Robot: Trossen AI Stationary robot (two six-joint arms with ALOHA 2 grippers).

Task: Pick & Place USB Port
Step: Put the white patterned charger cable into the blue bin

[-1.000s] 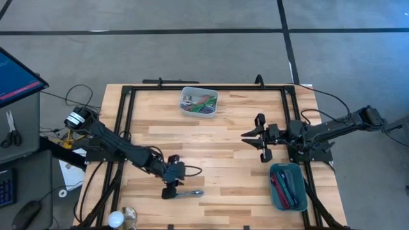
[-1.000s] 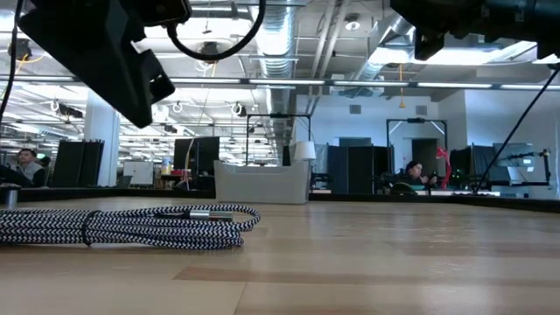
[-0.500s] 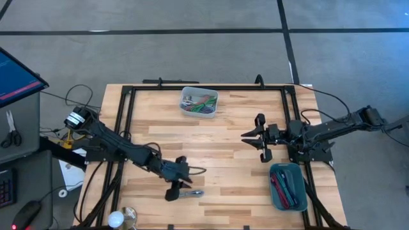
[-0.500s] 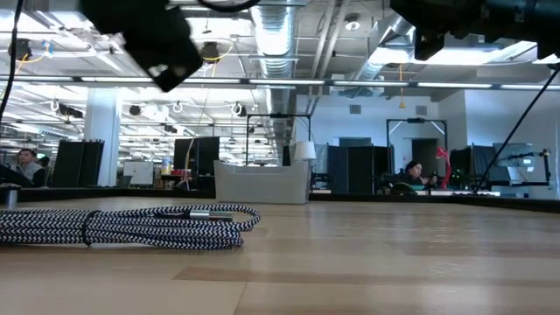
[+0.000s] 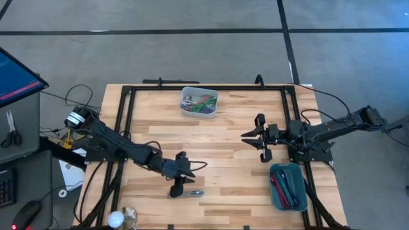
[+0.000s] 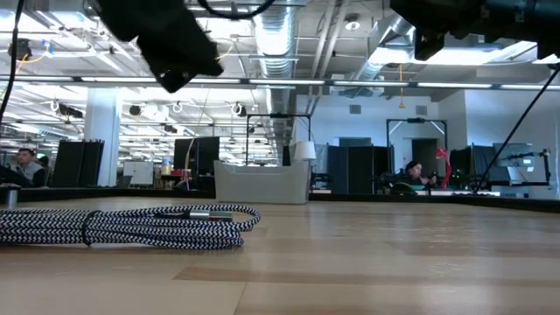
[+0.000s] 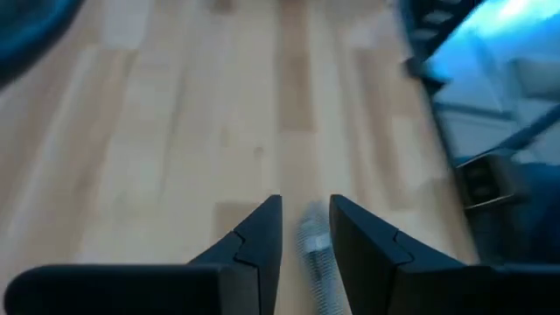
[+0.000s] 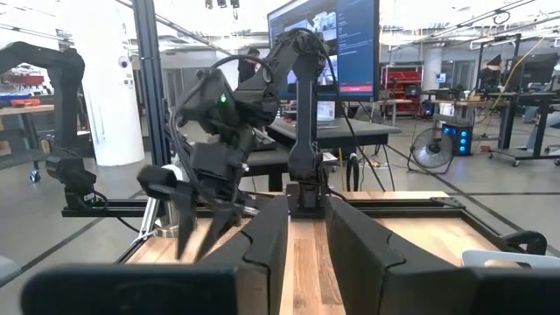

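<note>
One left gripper [image 5: 182, 190] above cable [image 5: 192, 193] (fingers parted).

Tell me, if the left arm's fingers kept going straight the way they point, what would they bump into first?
Probably the braided cable: the left gripper has it showing between its open fingers, then the wooden table beneath. Depth is uncertain.

Bare table [image 5: 223, 137] lies open between the arms; only the coiled cable [image 5: 190, 192] sits beneath the left gripper [image 5: 177, 190].

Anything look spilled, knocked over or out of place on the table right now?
Nothing stands out. The grey bin and teal bin sit upright with contents inside, and the braided cable lies coiled on the table beneath the left tool.
</note>
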